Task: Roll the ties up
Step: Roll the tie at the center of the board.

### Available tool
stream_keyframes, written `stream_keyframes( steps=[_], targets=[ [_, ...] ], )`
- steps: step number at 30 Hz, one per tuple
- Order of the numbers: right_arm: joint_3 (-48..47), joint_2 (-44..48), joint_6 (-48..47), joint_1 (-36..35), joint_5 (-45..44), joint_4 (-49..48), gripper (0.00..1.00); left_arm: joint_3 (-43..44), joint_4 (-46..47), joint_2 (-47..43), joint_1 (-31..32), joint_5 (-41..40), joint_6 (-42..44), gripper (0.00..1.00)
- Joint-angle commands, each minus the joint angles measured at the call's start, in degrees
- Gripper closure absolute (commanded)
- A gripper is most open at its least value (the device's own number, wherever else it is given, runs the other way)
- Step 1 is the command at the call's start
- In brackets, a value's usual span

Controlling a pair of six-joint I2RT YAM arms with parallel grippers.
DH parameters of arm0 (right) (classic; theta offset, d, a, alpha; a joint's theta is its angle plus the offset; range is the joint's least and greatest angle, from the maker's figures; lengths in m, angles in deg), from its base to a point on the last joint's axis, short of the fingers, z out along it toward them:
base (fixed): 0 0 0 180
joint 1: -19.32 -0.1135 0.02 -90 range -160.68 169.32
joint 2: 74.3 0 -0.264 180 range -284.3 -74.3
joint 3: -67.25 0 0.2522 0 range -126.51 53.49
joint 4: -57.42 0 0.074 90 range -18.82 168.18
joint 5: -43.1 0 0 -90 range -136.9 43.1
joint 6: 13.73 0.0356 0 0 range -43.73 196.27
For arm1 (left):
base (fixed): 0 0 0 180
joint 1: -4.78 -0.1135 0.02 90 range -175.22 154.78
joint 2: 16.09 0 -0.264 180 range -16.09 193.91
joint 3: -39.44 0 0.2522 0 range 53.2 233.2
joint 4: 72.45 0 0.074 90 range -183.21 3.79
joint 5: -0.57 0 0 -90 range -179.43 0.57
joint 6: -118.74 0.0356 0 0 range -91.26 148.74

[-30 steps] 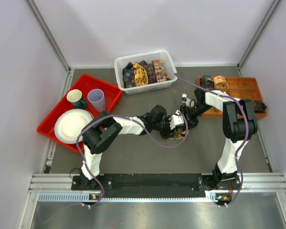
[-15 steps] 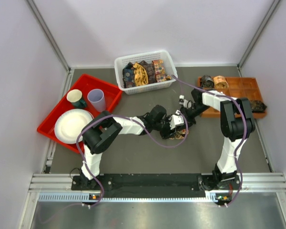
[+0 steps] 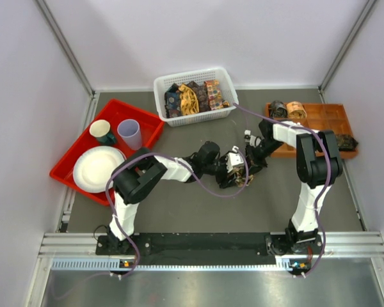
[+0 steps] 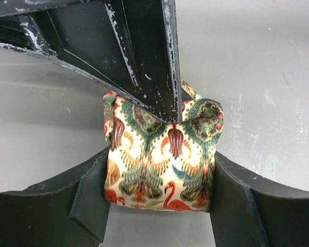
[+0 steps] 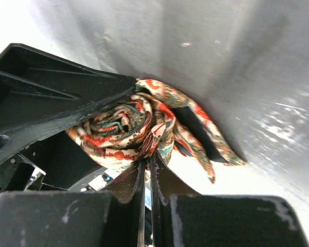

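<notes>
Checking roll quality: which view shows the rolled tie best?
Left wrist: the tie is mid-frame, pattern sharp, between the left fingers. Right wrist shows its coiled end close but part-hidden. Top external shows only a small patch.

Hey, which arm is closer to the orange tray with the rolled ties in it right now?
Right. The right arm overlaps the left edge of the orange tray in the overhead view; the left arm reaches toward the centre, well left of the tray.
</notes>
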State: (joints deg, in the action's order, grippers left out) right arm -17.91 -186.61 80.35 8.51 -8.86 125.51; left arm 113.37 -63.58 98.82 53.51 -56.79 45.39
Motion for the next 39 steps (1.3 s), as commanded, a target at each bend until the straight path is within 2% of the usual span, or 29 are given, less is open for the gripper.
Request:
stream_keyframes(
  steps=[1, 8, 20, 25, 28, 32, 35, 36, 39],
  targets=[
    [-0.06, -1.69, -1.36, 0.0, -16.24, -5.54, 1.0, 1.1, 5.58, 2.94, 0.66, 4.79, -1.97, 0.3],
    [-1.03, -1.51, -1.35, -1.06, -18.88, -5.11, 1.0, 1.71, 7.69, 4.53, 0.93, 5.85, -0.74, 0.33],
    [-1.64, -1.51, -3.46, -2.55, -24.59, -5.63, 1.0, 3.47, 9.79, 6.46, 1.28, 7.35, 0.06, 0.31],
    [-2.08, -2.03, -3.64, -2.55, -24.42, -5.55, 1.0, 4.7, 10.5, 7.78, 1.54, 8.31, -0.65, 0.31],
    [-2.52, -2.56, -3.46, -2.64, -23.72, -5.46, 1.0, 5.49, 10.5, 8.4, 1.72, 8.66, -1.17, 0.35],
    [-2.78, -3.09, -3.64, -2.9, -22.58, -5.46, 1.0, 6.02, 8.23, 8.14, 1.72, 8.67, -0.74, 0.49],
    [-3.13, -3.0, -3.81, -2.9, -21.09, -5.02, 1.0, 4.97, 3.92, 6.74, 1.72, 8.14, 1.01, 0.64],
    [-3.31, -3.0, -3.81, -2.9, -20.21, -4.58, 1.0, 4.44, 2.69, 6.12, 1.72, 7.01, 1.72, 0.75],
    [-4.36, -2.04, -3.81, -2.47, -17.31, -2.56, 1.0, 1.98, -3.45, 3.92, 1.72, 4.72, 4.36, 0.87]
  ],
)
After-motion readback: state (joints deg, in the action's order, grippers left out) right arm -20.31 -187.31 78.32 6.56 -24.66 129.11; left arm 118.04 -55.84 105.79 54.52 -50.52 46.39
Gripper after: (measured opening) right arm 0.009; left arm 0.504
